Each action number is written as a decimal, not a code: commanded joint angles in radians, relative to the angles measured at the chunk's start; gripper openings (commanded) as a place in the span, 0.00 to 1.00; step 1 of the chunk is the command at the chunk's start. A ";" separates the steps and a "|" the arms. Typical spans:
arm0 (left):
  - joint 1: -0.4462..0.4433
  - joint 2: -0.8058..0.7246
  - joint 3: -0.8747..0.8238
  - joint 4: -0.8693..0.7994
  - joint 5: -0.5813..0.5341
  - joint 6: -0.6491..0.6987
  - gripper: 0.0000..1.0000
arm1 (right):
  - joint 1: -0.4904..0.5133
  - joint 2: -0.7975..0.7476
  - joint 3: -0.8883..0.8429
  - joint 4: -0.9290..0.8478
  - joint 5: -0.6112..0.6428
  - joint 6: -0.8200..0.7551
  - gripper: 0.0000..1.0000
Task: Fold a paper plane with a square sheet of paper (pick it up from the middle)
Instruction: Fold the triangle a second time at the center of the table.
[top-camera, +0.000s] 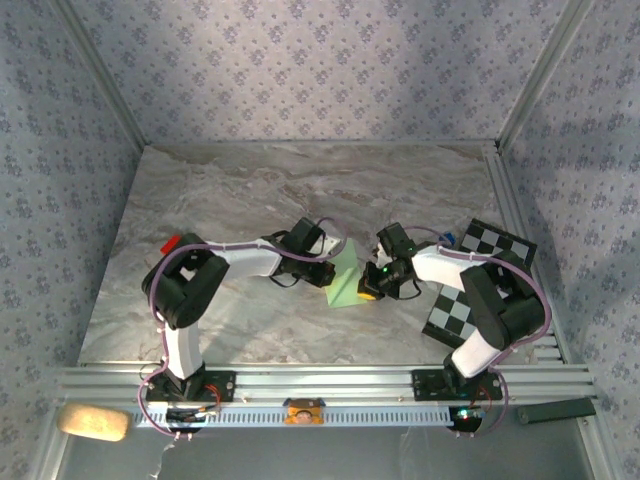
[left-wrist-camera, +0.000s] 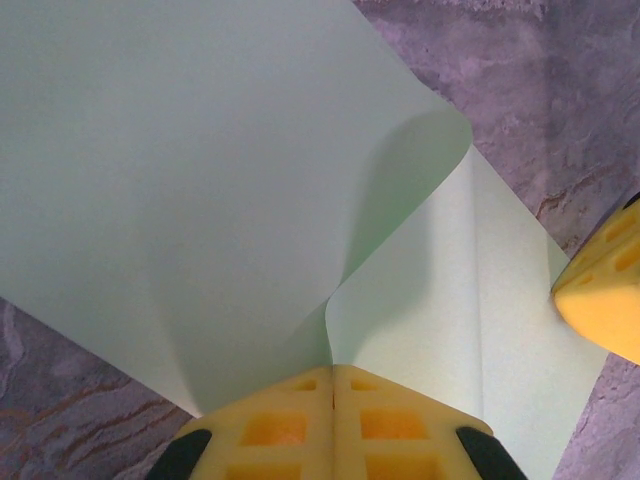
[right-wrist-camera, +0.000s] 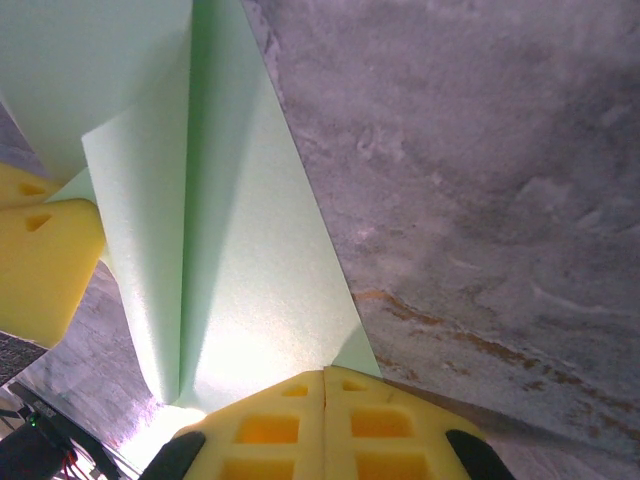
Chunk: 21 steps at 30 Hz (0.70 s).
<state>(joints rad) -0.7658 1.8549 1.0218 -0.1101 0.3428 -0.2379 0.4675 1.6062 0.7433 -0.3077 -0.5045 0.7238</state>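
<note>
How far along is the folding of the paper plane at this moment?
Done: the green sheet already has one straight crease. In hand: the left gripper and the right gripper are each shut on the sheet, and a flap curls over without being pressed flat. Left: most folds; there is no pointed dart shape yet.

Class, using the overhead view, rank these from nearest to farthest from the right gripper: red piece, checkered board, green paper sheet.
1. The green paper sheet, pinched by the right gripper.
2. The checkered board, to its right.
3. The red piece, far left.
</note>
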 joint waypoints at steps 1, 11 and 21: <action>-0.003 -0.040 -0.016 0.018 -0.016 -0.018 0.00 | 0.005 0.033 -0.007 -0.055 0.054 -0.005 0.04; -0.003 -0.036 -0.028 0.033 -0.014 -0.021 0.00 | 0.006 0.032 -0.009 -0.057 0.054 -0.007 0.04; -0.004 -0.002 -0.009 0.019 -0.011 -0.009 0.00 | 0.006 0.032 -0.011 -0.050 0.050 -0.007 0.05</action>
<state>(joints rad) -0.7658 1.8458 1.0050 -0.0929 0.3389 -0.2554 0.4675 1.6062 0.7433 -0.3073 -0.5045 0.7242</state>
